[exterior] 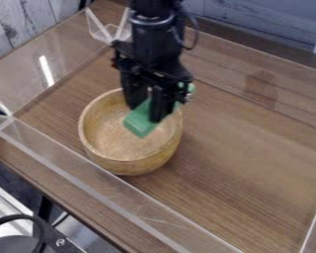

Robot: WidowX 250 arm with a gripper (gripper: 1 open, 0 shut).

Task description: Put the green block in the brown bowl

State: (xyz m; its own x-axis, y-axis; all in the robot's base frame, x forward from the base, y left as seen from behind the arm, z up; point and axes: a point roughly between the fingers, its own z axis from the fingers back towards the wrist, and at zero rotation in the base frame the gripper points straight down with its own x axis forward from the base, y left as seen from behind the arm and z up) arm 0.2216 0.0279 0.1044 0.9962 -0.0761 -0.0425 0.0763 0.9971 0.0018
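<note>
The green block (141, 122) hangs slantwise between the black fingers of my gripper (147, 107), which is shut on it. Block and gripper are above the hollow of the brown bowl (108, 148), a round light wooden bowl on the table's left half. The block's lower end sits over the bowl's inside, near its middle; whether it touches the wood I cannot tell. The arm comes down from the top of the picture and hides part of the bowl's far rim.
The wood-grain table (240, 168) is fenced by low clear acrylic walls (68, 188). A small clear stand (108, 28) sits at the back left corner. Bare tabletop lies to the right of the bowl.
</note>
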